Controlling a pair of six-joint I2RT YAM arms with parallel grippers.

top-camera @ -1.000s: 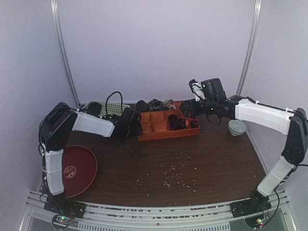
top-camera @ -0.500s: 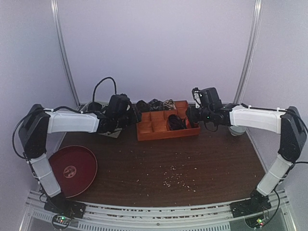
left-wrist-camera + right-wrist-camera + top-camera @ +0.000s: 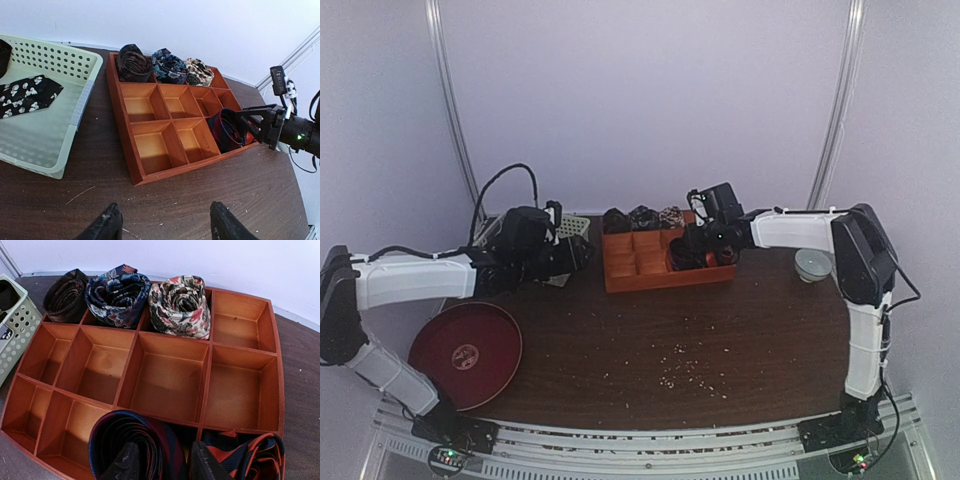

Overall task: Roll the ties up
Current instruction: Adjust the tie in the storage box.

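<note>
An orange tray point(image 3: 207, 347) holds three rolled ties in its back row: a dark one point(image 3: 65, 294), a blue floral one point(image 3: 117, 294) and a cream floral one point(image 3: 181, 305). At its front lies a navy and maroon coil point(image 3: 145, 437), beside a red and navy striped tie point(image 3: 255, 457). My right gripper point(image 3: 165, 465) is shut on the coil's wall, one finger inside the roll and one outside. My left gripper point(image 3: 167, 227) hovers open over bare table in front of the tray point(image 3: 150, 172). A black speckled tie point(image 3: 27, 95) lies flat in the green basket point(image 3: 60, 60).
The green lattice basket point(image 3: 572, 226) stands left of the tray point(image 3: 650, 280) at the back of the table. A red round plate point(image 3: 465, 345) lies front left and a small pale bowl point(image 3: 812, 264) back right. Crumbs point(image 3: 685, 368) dot the middle of the table.
The right gripper came left and down into the tray's front row and closed on the navy coil. The left gripper opened, and it rose at the table's left side.
</note>
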